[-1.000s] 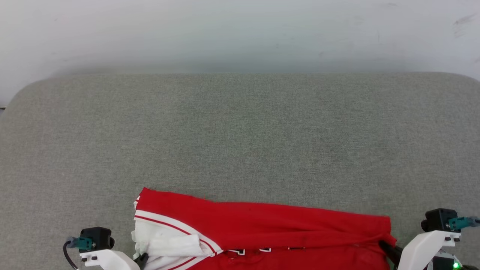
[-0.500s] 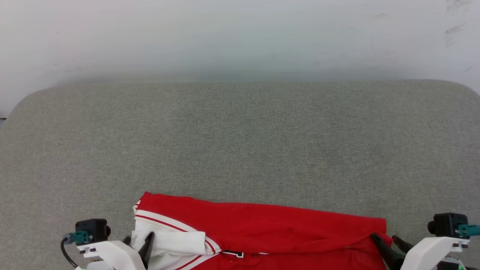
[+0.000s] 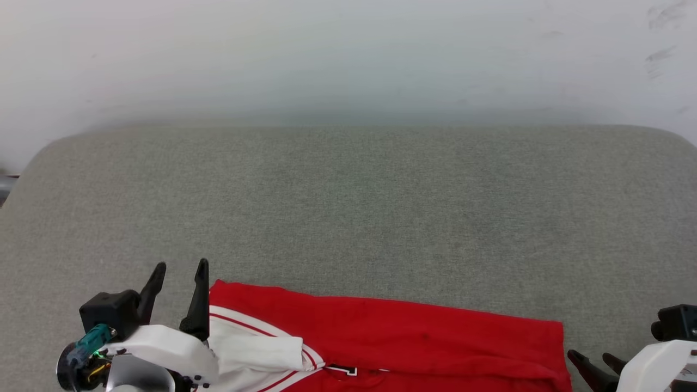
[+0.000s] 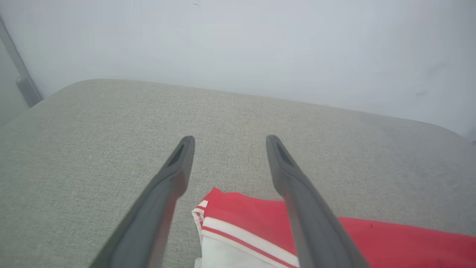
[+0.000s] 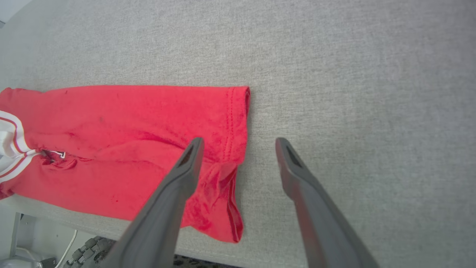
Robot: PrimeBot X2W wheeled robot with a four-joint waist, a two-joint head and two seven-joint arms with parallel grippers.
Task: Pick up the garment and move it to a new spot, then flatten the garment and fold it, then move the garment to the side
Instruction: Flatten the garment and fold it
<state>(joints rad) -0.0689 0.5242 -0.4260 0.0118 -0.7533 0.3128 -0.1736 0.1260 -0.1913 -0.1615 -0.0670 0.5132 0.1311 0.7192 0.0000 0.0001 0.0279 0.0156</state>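
The garment lies folded into a long red band along the near edge of the grey fabric-covered table, its long axis running left to right, white sleeve and striped trim at the left end, plain hem at the right. The left gripper hovers spread and empty just beside the near-left end, the sleeve corner lying between its 2 fingers in the left wrist view. The right gripper is also spread and empty, just off the hem corner. The right arm is lower and nearer its own end than the left, so a right-handed pinch looks likely. Black-and-white lettering peeks from the fold but is too hidden to read.
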